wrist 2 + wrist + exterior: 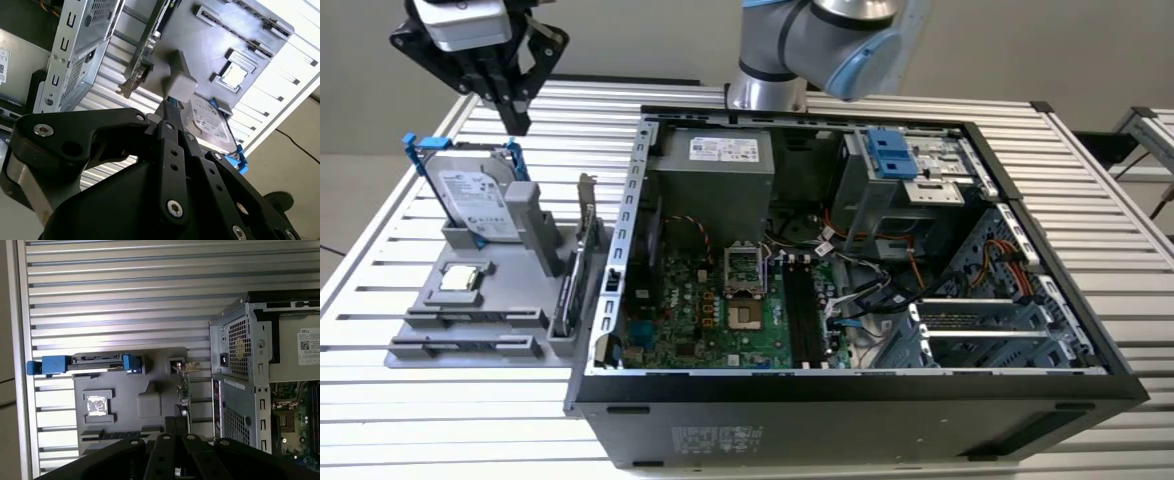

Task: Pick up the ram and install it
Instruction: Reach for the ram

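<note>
Gripper (518, 120), fingers pressed together and empty, above the hard drive (470, 195); ram (116, 436) slotted in holder (420, 330), long axis parallel to the hard drive.

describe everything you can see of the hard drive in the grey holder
The hard drive is a silver metal box with a white label on its broad face, set in a blue plastic frame whose ends stick out at both sides. It stands upright on edge in a slot of the grey holder. The gripper hangs above it, not touching.
</note>
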`<state>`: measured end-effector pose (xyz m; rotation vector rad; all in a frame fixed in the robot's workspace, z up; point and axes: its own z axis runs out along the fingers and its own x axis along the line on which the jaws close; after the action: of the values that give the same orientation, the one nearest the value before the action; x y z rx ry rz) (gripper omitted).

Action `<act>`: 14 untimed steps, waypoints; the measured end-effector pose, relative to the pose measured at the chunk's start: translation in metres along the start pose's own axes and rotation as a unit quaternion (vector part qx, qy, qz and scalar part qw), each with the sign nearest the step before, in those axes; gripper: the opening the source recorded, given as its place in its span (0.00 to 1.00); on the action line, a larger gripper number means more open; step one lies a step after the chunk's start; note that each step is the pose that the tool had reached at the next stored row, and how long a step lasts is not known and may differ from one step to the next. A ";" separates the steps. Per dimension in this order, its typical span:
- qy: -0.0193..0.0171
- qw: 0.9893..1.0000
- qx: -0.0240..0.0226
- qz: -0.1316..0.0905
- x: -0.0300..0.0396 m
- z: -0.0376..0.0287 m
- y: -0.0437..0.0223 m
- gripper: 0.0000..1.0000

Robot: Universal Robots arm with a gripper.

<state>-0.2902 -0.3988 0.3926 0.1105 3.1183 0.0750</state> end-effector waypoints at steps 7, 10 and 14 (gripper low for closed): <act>0.000 1.000 0.000 0.000 0.0075 -0.0002 -0.0005 0.00; 0.000 1.000 0.000 0.000 0.0105 -0.0002 -0.0007 0.00; 0.000 1.000 0.000 0.000 0.0144 -0.0003 -0.0010 0.00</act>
<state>-0.3046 -0.3988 0.3926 0.1104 3.1184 0.0749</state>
